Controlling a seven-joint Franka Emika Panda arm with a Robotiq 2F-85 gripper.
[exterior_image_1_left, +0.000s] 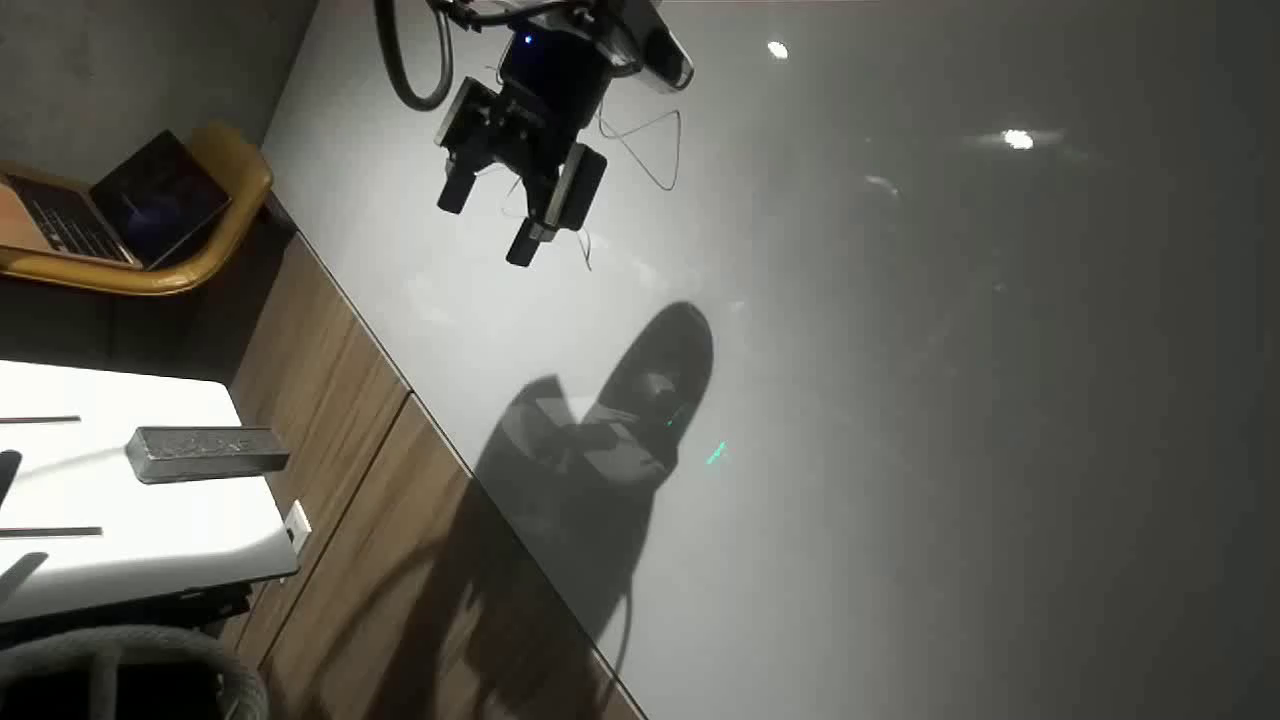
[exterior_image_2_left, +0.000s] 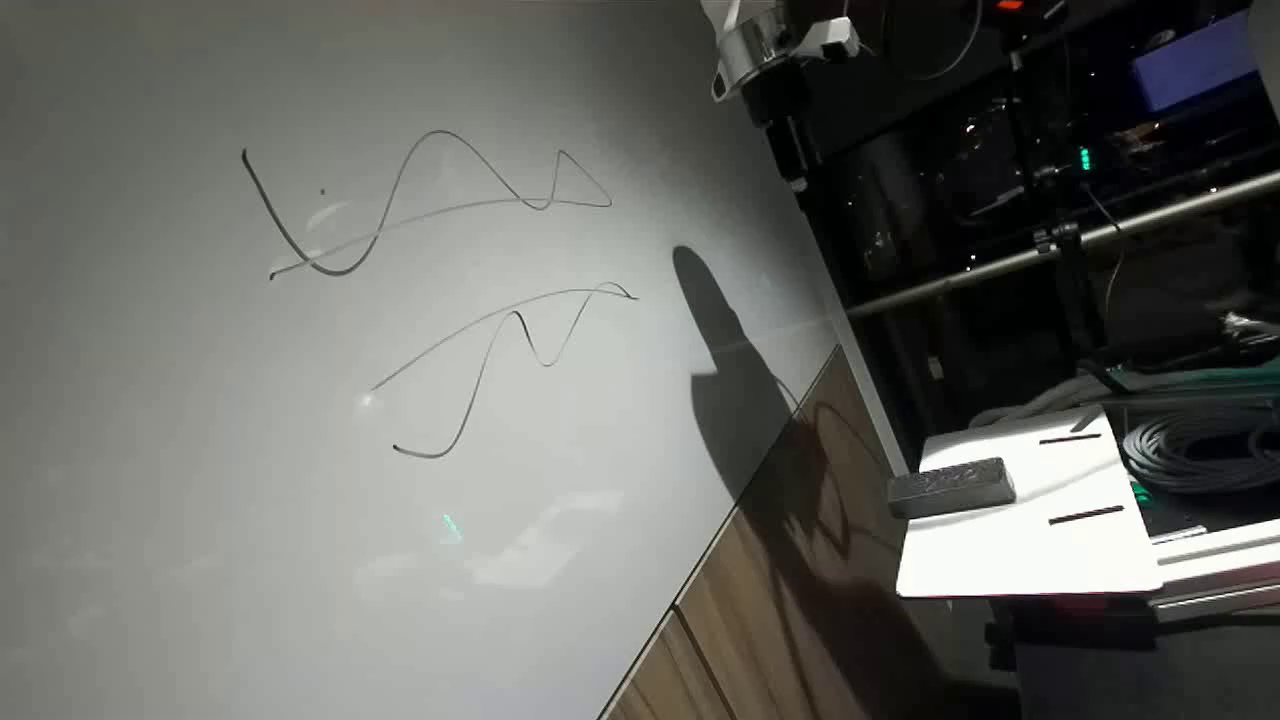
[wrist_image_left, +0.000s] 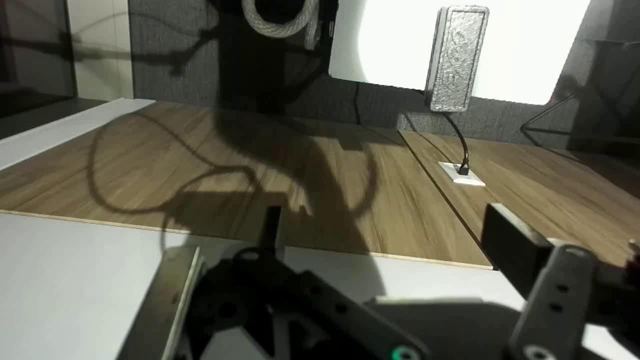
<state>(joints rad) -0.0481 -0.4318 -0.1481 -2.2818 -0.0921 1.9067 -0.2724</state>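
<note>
While the gripper (exterior_image_1_left: 488, 220) hangs in front of the whiteboard (exterior_image_1_left: 950, 400), its jaws are spread wide, with nothing held between the fingers (wrist_image_left: 515, 250). Can't see any contact with the whiteboard; how far off the surface it sits, can't tell. The arm's shadow (exterior_image_1_left: 650, 430) lands on the whiteboard well apart from the gripper, then runs across the wood panels (exterior_image_1_left: 330, 330) that border the whiteboard on one side. Marker on the whiteboard itself, in an exterior view: larger scribble (exterior_image_2_left: 379, 233) farther from the panel edge, smaller scribble (exterior_image_2_left: 514, 313) nearer that edge, each a wavy stroke plus a long shallow arc, dark and thin. Grey block (wrist_image_left: 457, 60), embossed lettering on top, is off the whiteboard past the panel edge, lying on a white platform (exterior_image_1_left: 200, 530); one end sticks out over the platform's rim on the whiteboard side. Same layout in both exterior views. Outlet plate (wrist_image_left: 452, 173) with a black plug in it sits on the panels, just off the whiteboard. Coiled cable (exterior_image_2_left: 1195, 455) is beyond the platform, farther out from the whiteboard. Laptop (exterior_image_1_left: 90, 215), lid up, is on a yellow chair (exterior_image_1_left: 250, 185) near the whiteboard's corner. Bright glare spot (exterior_image_1_left: 1017, 140) on the whiteboard too.
</note>
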